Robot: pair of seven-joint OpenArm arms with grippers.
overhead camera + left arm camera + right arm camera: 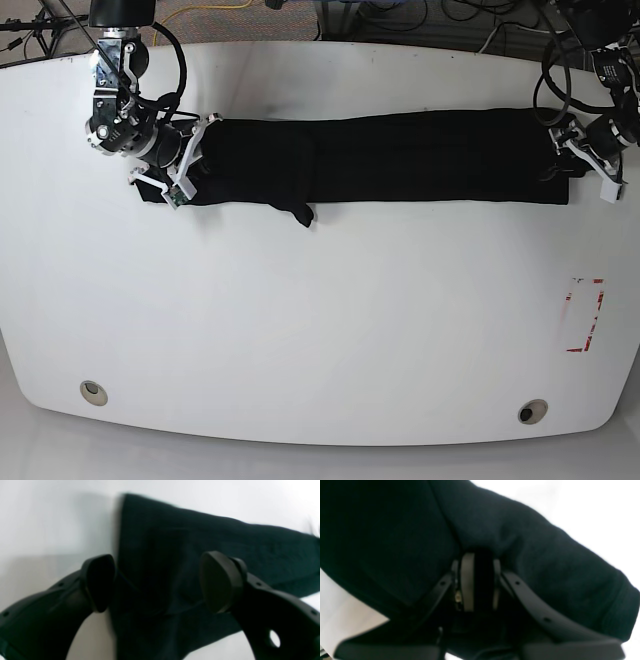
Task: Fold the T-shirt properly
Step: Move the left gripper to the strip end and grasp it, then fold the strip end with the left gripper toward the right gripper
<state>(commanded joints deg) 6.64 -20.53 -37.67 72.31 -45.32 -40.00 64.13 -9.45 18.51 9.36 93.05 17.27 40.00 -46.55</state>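
Here, one T-shirt (pixel 380 160), black, lay as a long narrow band across the far part of the white table (pixel 320 330), running side to side in the base view. A small flap of cloth (pixel 300 212) stuck out from its near edge, toward the band's left portion in that view.

Right gripper (pixel 477 580) — at the band's end on the left of the base view (pixel 178 165). The right wrist view showed its two pale pads (pixel 467 580) drawn close together with dark fabric pinched between them; folds of the shirt (pixel 532 555) draped over and around the fingers. White table showed beyond the cloth at upper right and lower left.

Left gripper (pixel 157 582) — at the band's opposite end, on the right of the base view (pixel 590 155). In the left wrist view its fingers (pixel 100 582) stood wide apart, with the shirt (pixel 200 542) lying flat on the table beneath and between them; nothing was clamped. That view was blurred, so whether the tips touched the cloth could not be told.

Also recorded: a red rectangular marking (pixel 584 316) on the table near its right side, well apart from the shirt; two round holes (pixel 93 391) near the front edge; cables (pixel 440 12) beyond the far edge.
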